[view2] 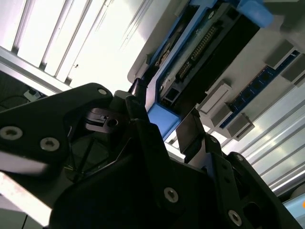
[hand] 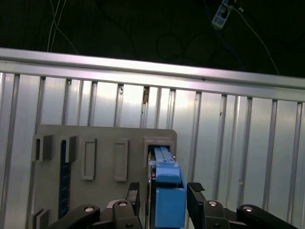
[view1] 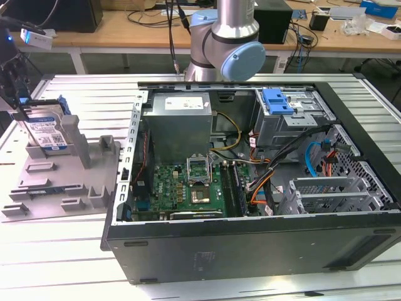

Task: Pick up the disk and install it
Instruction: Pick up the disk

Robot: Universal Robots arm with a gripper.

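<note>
At the exterior view's left, well apart from the open case [view1: 250,241], the disk [view1: 47,130] stands on edge in a slot of the grey tray [view1: 69,185], label facing out, beside the tray's post [view1: 71,135]. My hand [hand: 164,193] has the disk's end between its two sides, with the blue bracket showing in the middle in both wrist views. I am not yet clamped on it, merely set around it. The disk sits down in its slot, so I judge the pick is not finished.

To do this step well, I think the grip should land squarely on the two flat faces, centred across the bracket, so the disk cannot pivot. It should bite low enough to hold more than the plastic rim. The pull ought to run straight along the slot with no twist, since a tilted pull could jam the disk against the slot walls or drag the light tray across the worktop [view1: 62,263]. I would also keep clear of the post.
</note>
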